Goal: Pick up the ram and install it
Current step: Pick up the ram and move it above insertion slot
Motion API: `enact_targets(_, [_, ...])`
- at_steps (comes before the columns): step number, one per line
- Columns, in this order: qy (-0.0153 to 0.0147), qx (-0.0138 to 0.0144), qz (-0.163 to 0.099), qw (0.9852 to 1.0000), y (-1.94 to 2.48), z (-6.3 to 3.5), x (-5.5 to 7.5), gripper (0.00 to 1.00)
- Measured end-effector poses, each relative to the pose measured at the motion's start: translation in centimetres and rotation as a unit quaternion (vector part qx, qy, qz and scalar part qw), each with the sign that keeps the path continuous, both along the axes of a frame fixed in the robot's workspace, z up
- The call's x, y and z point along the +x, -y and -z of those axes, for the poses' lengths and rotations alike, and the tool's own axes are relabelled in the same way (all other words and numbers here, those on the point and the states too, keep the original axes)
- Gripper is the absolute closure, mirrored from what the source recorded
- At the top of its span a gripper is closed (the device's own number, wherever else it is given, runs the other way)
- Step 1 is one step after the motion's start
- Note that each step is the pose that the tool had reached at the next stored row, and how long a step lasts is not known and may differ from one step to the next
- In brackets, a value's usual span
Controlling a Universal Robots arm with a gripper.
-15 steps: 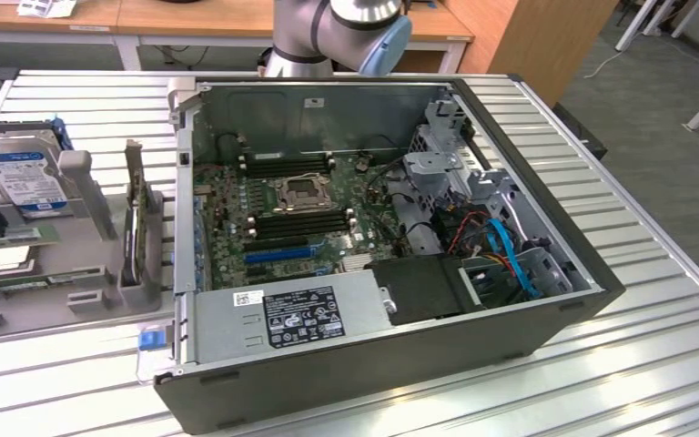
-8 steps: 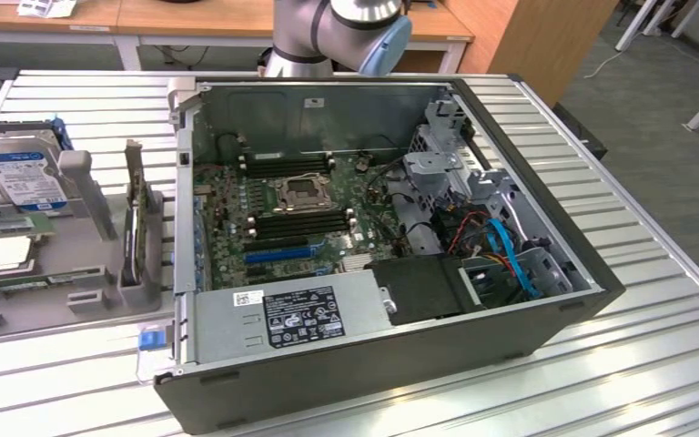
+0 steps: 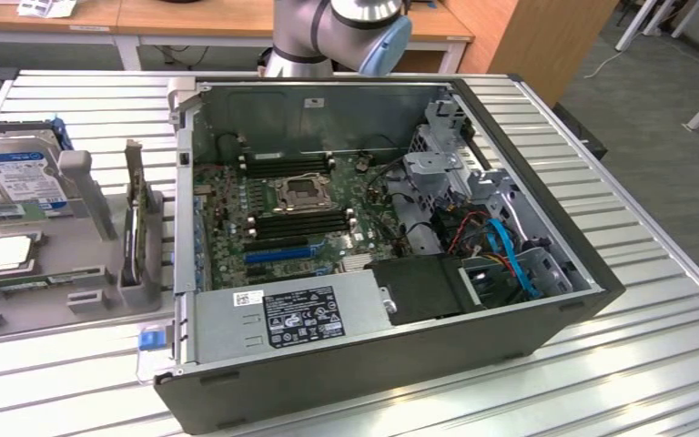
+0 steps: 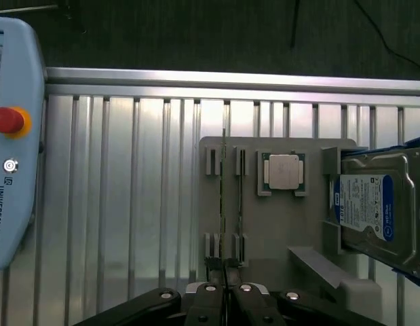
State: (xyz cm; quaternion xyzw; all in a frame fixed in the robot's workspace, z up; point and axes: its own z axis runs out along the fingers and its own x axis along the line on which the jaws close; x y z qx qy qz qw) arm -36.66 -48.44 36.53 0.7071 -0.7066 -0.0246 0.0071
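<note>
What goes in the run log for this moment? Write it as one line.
gripper: shut on ram, holding it | ram: picked, held above gray holder | computer case: open

Bright, even overhead light fills the exterior view, with strong white glare on the ribbed metal table (image 3: pixel 58 373) at the exterior view's left. The open computer case (image 3: pixel 447 355) holds soft shadow inside. In the wrist view the table shines pale and washed, while the floor (image 4: pixel 196 34) beyond it lies dark
</note>
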Motion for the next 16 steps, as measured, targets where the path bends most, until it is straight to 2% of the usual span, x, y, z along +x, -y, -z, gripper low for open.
enact_targets(16, [0.0, 0.0, 0.0, 1.0, 0.0, -3.3, 0.0, 0.89])
